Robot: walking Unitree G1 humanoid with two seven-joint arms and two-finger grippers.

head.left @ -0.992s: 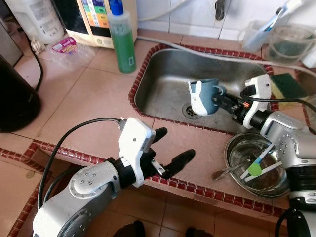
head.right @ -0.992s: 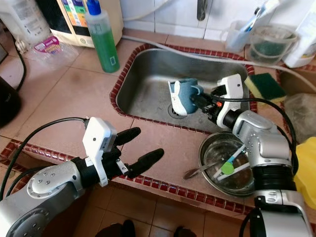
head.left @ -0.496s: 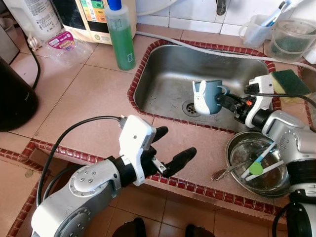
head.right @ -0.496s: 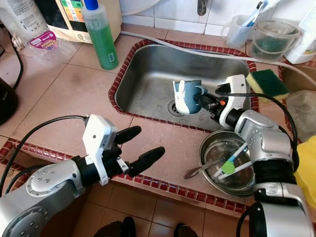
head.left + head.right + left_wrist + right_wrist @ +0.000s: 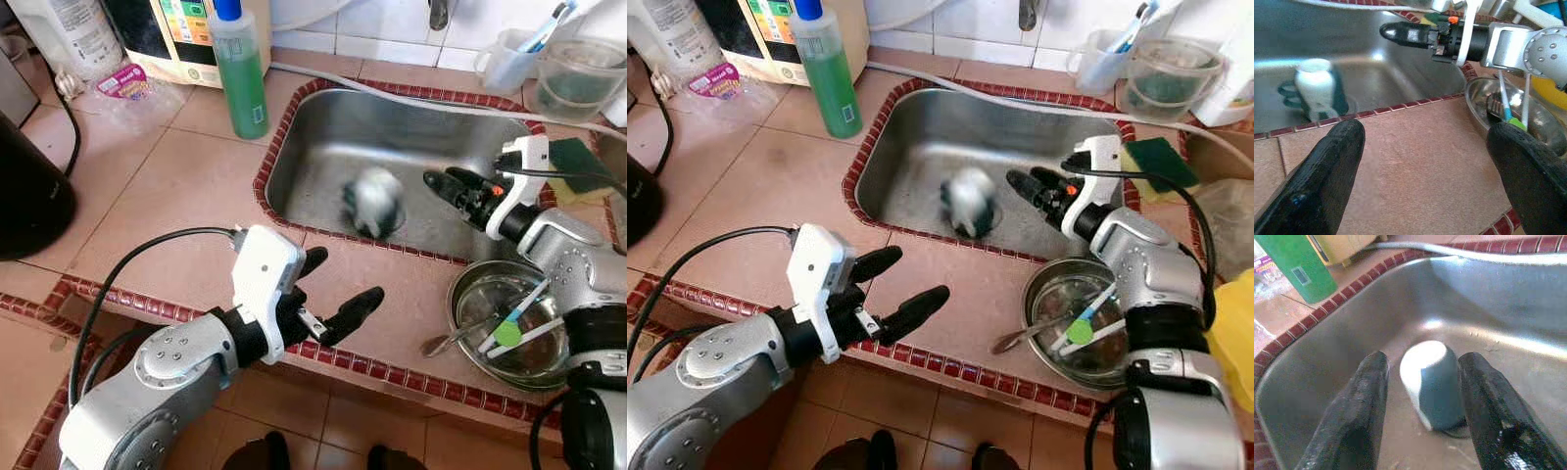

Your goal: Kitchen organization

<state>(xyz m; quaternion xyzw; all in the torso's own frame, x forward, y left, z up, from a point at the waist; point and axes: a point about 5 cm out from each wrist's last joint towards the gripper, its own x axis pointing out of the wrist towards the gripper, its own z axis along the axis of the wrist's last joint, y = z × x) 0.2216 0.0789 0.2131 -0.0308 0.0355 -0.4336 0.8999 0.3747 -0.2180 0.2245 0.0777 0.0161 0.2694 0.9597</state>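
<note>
Bench (image 5: 186,186): we see tiled top around the sink (image 5: 323,127), soap bottle (image 5: 240,69) behind.
Bowl (image 5: 470,294): steel, holding utensils, untouched beside the sink.
Mug (image 5: 1432,382): blue-and-white, free in the basin near the drain, blurred.
Right gripper (image 5: 453,186): jaws spread, empty, over the sink.
Left gripper (image 5: 333,289): jaws apart, idle at the bench edge.
Progress: we judge most sorting remains.

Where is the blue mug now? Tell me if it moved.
Yes. The blue mug has left the right tool and dropped onto the sink floor near the drain.
</note>
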